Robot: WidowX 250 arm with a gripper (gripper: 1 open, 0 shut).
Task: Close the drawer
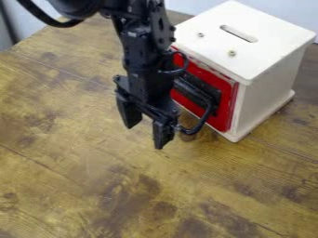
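Found the drawer (225, 112) in the cream-white cabinet (269, 85), at the far right of the table (87, 158); located to the right and slightly to the far side of the pincer (147, 130); noted as turned with its red front toward the left and near side, level with or very close to the cabinet's front edge.

Observed the pincer low in front of that face, pointing down toward the table, with fingers spread well apart and nothing seen between them; noted the black handle (203, 93) just beside it on the right; cannot tell whether touching, with black against black and the arm (144, 46) covering part of the face.

Judged to be at the closing push or just past it, with little or no travel seemingly left; would need any further push to run rightward and slightly far, square to the red front and along the drawer's sliding line; could snag the handle loop, or turn the cabinet on the table, if pushed off centre.

Unable to see inside the drawer, so unable to report contents; noted a slot and metal fittings on the cabinet's top; should check for a flush front before backing off leftward, clear of the loop.
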